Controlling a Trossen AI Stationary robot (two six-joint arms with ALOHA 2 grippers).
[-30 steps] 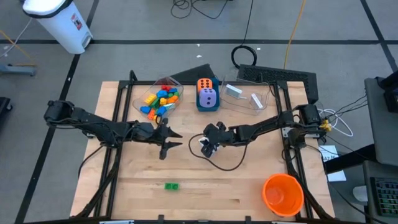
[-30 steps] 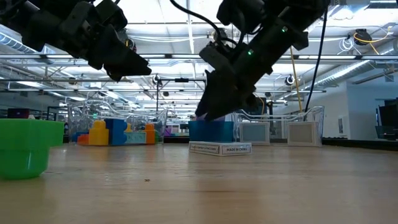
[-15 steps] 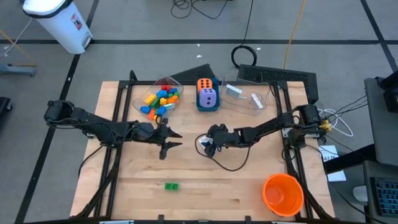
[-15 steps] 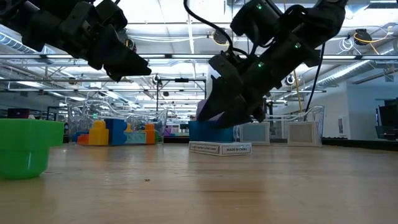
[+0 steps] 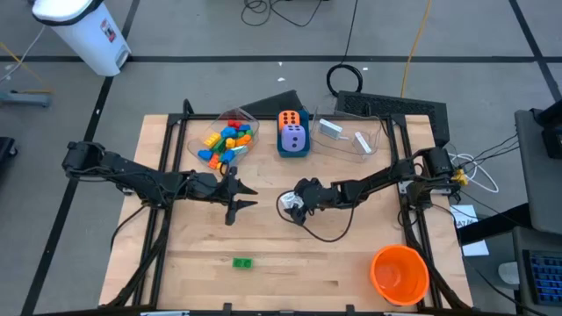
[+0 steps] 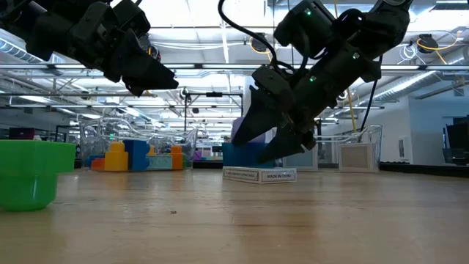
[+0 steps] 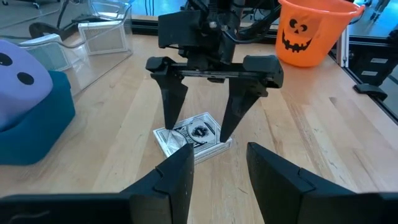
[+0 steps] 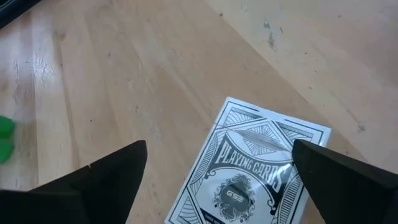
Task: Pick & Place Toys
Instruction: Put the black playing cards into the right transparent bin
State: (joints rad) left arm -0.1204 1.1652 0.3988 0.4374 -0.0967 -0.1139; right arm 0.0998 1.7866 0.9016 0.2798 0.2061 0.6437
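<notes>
A white playing-card box (image 8: pixel 249 168) lies flat on the wooden table near its middle; it also shows in the high view (image 5: pixel 284 204) and the low view (image 6: pixel 260 174). My right gripper (image 6: pixel 265 150) is open just above it, one finger on either side of the box (image 7: pixel 193 138), touching nothing. My left gripper (image 5: pixel 239 196) is open and empty, held above the table to the left of the box. A green brick (image 5: pixel 242 262) rests on the table near the front edge.
At the back stand a clear tub of coloured bricks (image 5: pixel 226 140), a blue box with an orange and a purple die (image 5: pixel 292 133), and a clear tub with white cards (image 5: pixel 347 136). A big orange cup (image 5: pixel 399 274) stands at the front right.
My right gripper has come down toward the card box and shifted a little toward the table's near edge. The box has stayed in place.
</notes>
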